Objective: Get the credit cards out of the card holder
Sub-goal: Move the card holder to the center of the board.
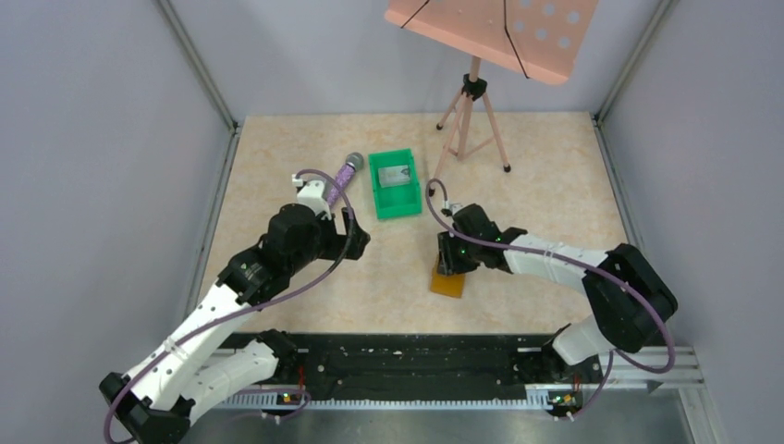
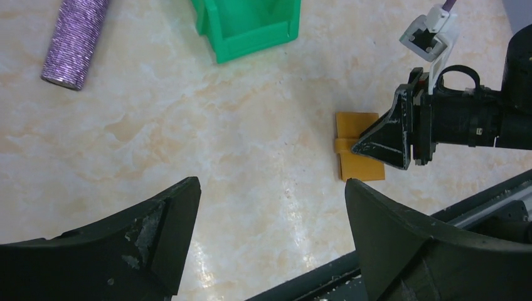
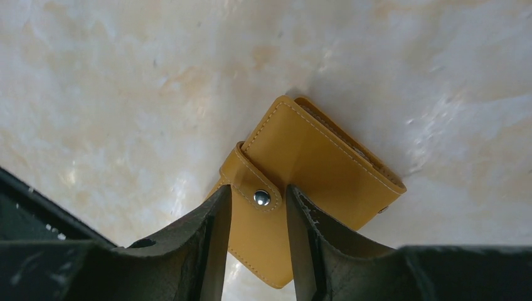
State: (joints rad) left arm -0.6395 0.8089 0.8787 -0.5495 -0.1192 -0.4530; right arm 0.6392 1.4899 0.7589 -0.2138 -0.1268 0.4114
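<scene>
- Surface (image 1: 555,185): pale marbled top that carries everything listed.
- Green bin (image 1: 403,212): open plastic tray, taken here as the landmark. One silvery-grey credit card (image 1: 395,174) appears to lie flat on its floor (too small to tell more).
- Left hand (image 2: 271,188): hangs left of the bin on its near side. Its fingers are spread wide and hold nothing.
- Right hand (image 3: 257,191): on the bin's near side, slightly right, down over the card holder. Its fingers are drawn narrow, one on either side of the clasp tab. I cannot tell whether they pinch it.
- Card holder (image 3: 313,169): tan leather, folded shut and snapped, lying flat on the surface near-right of the bin and well apart from it. Any cards inside are hidden. Probably light, smooth and semi-stiff, so it is likely to slide unless pinned.
- Clasp tab (image 3: 246,174): small strap with a metal snap and the best place to take hold. It will probably need a peel while the body is held down.
</scene>
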